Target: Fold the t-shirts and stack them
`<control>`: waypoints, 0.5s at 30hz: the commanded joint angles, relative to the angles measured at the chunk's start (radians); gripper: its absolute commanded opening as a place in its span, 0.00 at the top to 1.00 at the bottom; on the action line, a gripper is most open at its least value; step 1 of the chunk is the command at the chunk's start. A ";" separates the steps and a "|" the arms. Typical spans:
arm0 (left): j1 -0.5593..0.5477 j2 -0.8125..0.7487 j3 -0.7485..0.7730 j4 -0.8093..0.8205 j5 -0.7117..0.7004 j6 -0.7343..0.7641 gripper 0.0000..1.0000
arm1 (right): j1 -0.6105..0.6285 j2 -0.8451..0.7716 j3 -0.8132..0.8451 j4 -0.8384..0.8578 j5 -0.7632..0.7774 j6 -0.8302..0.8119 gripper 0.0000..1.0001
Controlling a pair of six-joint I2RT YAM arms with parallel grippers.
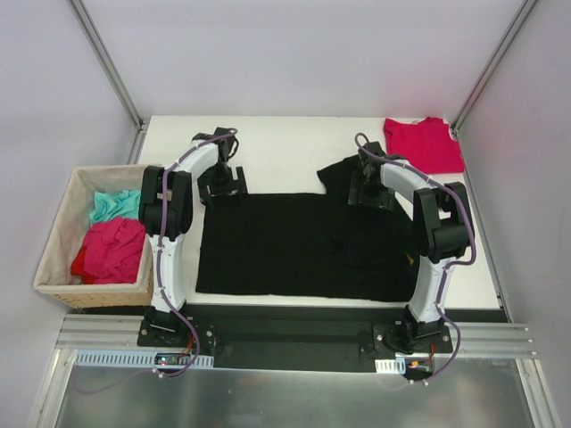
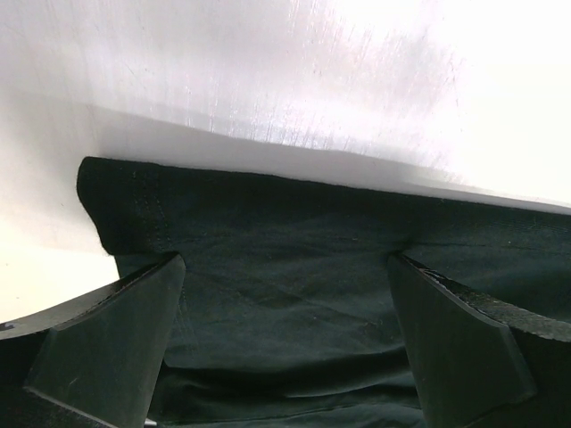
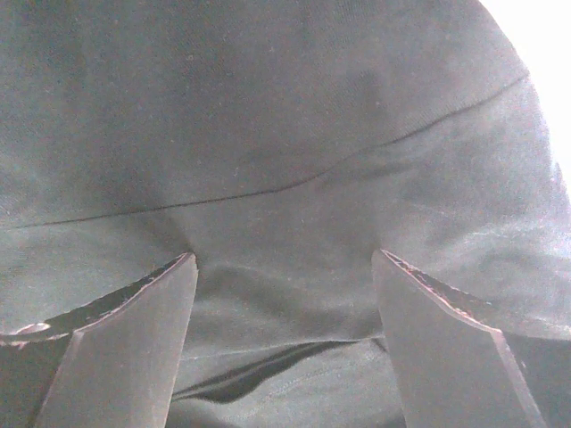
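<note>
The black t-shirt (image 1: 294, 245) lies spread flat across the middle of the table, with one sleeve (image 1: 339, 174) bunched at its far right. A folded crimson-red t-shirt (image 1: 424, 144) rests at the far right corner. My left gripper (image 1: 221, 185) stands open over the shirt's far left corner, fingertips down on the black cloth (image 2: 285, 294) near its hemmed edge (image 2: 134, 205). At the far right part of the shirt, my right gripper (image 1: 370, 192) is open too, its tips pressed into the wrinkled black cloth (image 3: 285, 178), and a fold of the fabric (image 3: 284, 294) bulges between the fingers.
A woven tan basket (image 1: 94, 296) stands off the table's left edge, holding a teal cloth (image 1: 116, 205) and a pink-red cloth (image 1: 111, 250). White table (image 1: 285, 147) shows beyond the black shirt. Metal frame posts (image 1: 107, 62) rise at the far corners.
</note>
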State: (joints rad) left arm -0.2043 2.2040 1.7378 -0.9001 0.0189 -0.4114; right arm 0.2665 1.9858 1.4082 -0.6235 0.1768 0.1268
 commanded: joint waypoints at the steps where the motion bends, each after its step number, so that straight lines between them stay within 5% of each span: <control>1: -0.018 -0.027 -0.053 -0.049 -0.039 -0.001 0.01 | 0.028 -0.028 -0.060 -0.077 0.030 -0.004 0.16; 15: -0.047 -0.115 -0.234 -0.013 -0.056 -0.024 0.01 | 0.079 -0.126 -0.210 -0.055 0.041 0.023 0.15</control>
State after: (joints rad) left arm -0.2379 2.1067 1.5661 -0.8940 0.0139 -0.4160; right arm 0.3267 1.8881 1.2705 -0.6086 0.1947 0.1406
